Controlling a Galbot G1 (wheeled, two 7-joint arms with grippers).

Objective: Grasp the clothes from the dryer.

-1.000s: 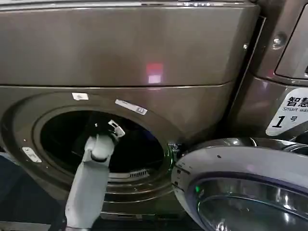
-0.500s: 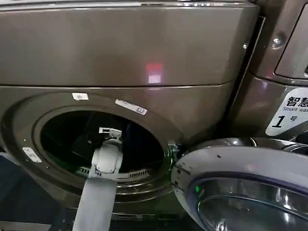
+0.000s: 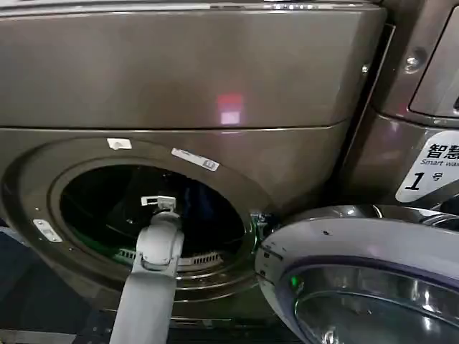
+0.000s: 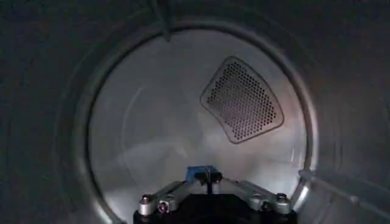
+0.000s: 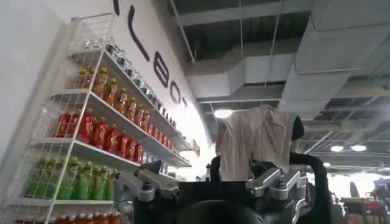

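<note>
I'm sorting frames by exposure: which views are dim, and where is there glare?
Head view: the dryer front carries a pinkish reflection, while the drum opening around the left arm is nearly black. Left wrist view: dim overall, the drum back wall and perforated vent lit only faintly. Right wrist view: ceiling lights blow out to white; the drink shelves are evenly lit.

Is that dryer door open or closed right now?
Open. The dryer door is swung aside to the right, and the left arm reaches through the round opening into the drum.
</note>
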